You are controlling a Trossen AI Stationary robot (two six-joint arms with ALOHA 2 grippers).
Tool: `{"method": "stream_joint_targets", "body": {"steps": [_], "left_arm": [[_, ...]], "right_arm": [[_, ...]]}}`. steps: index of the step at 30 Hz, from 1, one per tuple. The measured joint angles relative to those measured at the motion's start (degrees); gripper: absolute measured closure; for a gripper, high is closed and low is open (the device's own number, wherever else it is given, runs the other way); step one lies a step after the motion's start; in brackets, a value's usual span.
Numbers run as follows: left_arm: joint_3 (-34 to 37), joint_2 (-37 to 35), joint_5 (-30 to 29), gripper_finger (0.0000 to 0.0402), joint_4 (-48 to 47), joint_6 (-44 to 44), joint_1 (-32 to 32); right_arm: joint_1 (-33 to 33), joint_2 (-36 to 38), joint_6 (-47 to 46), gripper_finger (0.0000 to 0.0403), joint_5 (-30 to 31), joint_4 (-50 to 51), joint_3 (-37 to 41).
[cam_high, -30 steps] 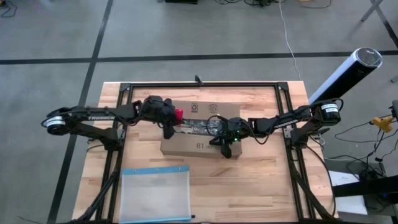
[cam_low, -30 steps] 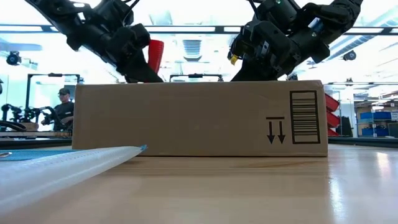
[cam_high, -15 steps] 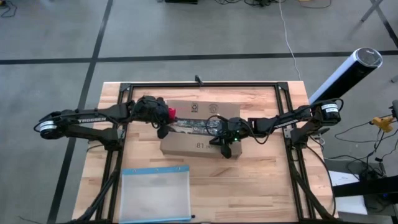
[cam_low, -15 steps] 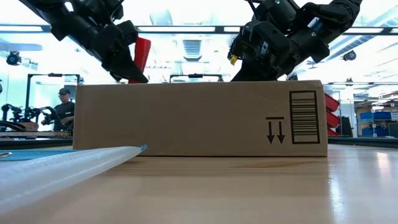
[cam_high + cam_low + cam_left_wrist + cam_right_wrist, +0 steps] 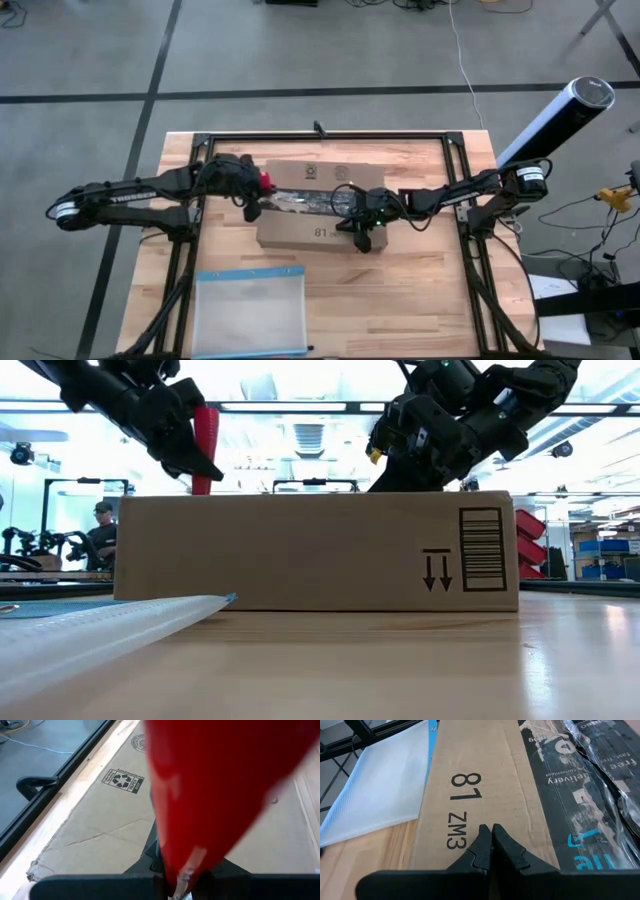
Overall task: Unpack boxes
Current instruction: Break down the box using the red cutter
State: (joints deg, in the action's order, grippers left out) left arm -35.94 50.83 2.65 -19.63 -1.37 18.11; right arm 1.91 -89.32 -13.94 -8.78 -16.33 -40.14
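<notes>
The brown cardboard box (image 5: 318,208) lies flat in the middle of the table, with black printed tape (image 5: 580,810) along its top seam. My left gripper (image 5: 254,198) is over the box's left end, shut on a small red tool (image 5: 205,448) that stands nearly upright; the tool (image 5: 220,795) fills the left wrist view. My right gripper (image 5: 362,238) is shut, its fingertips (image 5: 485,840) down on the box's near top flap beside the print "81 ZM3" (image 5: 462,810). In the low view the box's top edge (image 5: 315,493) hides my right gripper's tips. My left gripper pinches the red tool's lower part (image 5: 176,870) between its two fingers, slanting down from the table's left. The tool stands almost upright above the box's left end. Whether its tip touches the box, I cannot tell. My right gripper presses its shut fingertips on the near top flap (image 5: 470,827), close to the box's near edge. It comes slanting down from the table's right side. The box lies flat on the table under it.
A clear plastic pouch with a blue edge (image 5: 250,312) lies flat at the near left of the table, its tip (image 5: 110,622) close to the box's front. A black frame (image 5: 320,134) runs around the table's far and side edges.
My left gripper has gone toward the table's left edge along the box's top, carrying the red tool, which has tipped from slanted to nearly upright. The box has slid a little toward the left with it. My right gripper has stayed on the flap.
</notes>
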Motion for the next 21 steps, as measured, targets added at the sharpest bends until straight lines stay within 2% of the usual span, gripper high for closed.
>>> {"method": "stream_joint_targets", "body": {"steps": [21], "left_arm": [[-0.09,-1.50,-1.75,0.0380,-3.49,0.59,0.00]], "right_arm": [[0.00,0.02,-1.22,0.0403,0.00,1.70,-0.09]]}}
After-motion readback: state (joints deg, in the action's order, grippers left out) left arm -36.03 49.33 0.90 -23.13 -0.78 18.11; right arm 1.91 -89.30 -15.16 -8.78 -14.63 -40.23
